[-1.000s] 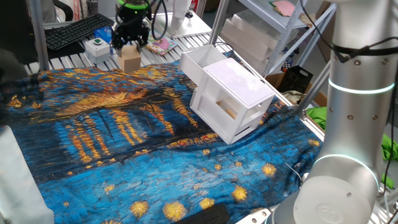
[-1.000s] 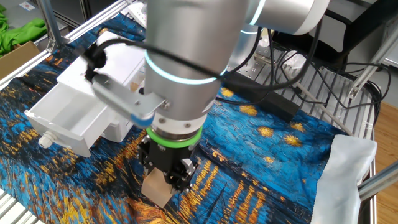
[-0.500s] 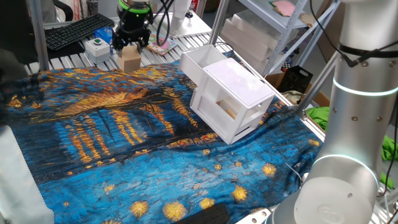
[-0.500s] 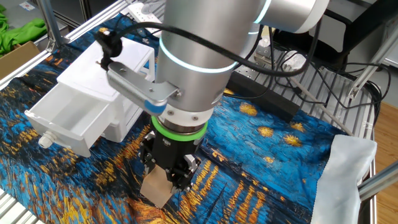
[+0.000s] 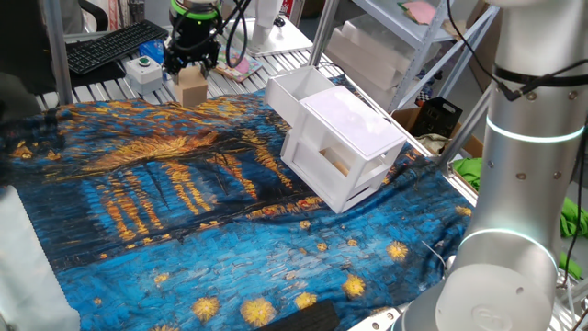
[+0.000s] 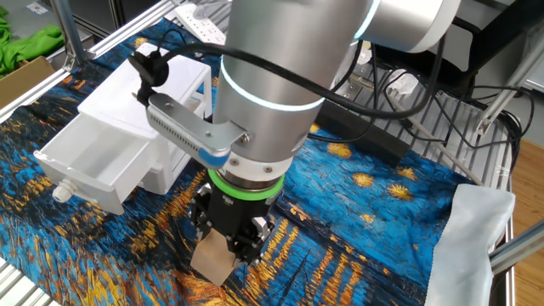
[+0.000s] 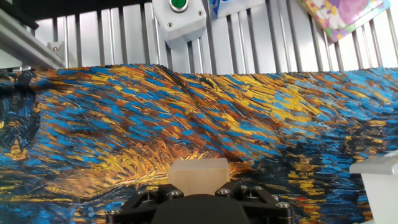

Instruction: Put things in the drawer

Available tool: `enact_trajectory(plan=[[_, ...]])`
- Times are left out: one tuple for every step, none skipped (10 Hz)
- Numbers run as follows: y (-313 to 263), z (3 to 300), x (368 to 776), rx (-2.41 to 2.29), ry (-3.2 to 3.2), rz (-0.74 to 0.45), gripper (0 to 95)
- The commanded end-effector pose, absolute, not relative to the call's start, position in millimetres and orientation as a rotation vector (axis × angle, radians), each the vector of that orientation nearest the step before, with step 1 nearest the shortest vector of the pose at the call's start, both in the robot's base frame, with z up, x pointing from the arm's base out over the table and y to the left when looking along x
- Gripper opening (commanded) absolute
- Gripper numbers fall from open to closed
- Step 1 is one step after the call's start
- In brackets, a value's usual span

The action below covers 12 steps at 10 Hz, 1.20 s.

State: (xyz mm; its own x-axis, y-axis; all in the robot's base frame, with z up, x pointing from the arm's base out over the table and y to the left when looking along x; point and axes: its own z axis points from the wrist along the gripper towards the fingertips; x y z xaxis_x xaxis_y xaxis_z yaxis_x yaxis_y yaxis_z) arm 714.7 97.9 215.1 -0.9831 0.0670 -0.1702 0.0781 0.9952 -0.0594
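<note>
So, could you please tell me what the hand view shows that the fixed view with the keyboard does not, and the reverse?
Both views show the colourful floral item at the hand view's top right. Only that fixed view shows the keyboard, the whole white cabinet with its open upper drawer, and the arm's silver column. Both share the tan block between the jaws of the gripper, the button box and the painted cloth.

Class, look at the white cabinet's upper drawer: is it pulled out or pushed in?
Pulled out. The upper drawer juts from the white cabinet as an open tray, nothing visible inside.
</note>
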Motion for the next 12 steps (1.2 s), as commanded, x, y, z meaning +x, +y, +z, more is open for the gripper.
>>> enact_trajectory(plan=[[97.7,215.3,713.8,0.065,2.998,-0.114,0.0],[97.7,215.3,713.8,0.046,3.017,-0.101,0.0],[97.7,215.3,713.8,0.024,3.037,-0.100,0.0],[97.7,215.3,713.8,0.008,3.059,-0.084,0.0],[97.7,215.3,713.8,0.002,3.069,-0.066,0.0],[97.7,215.3,713.8,-0.013,3.078,-0.060,0.0],[97.7,215.3,713.8,-0.022,3.086,-0.049,0.0],[97.7,215.3,713.8,-0.028,3.090,-0.045,0.0],[97.7,215.3,713.8,-0.036,3.099,-0.044,0.0],[97.7,215.3,713.8,-0.041,3.100,-0.044,0.0],[97.7,215.3,713.8,-0.046,3.107,-0.045,0.0],[97.7,215.3,713.8,-0.053,3.113,-0.049,0.0]])
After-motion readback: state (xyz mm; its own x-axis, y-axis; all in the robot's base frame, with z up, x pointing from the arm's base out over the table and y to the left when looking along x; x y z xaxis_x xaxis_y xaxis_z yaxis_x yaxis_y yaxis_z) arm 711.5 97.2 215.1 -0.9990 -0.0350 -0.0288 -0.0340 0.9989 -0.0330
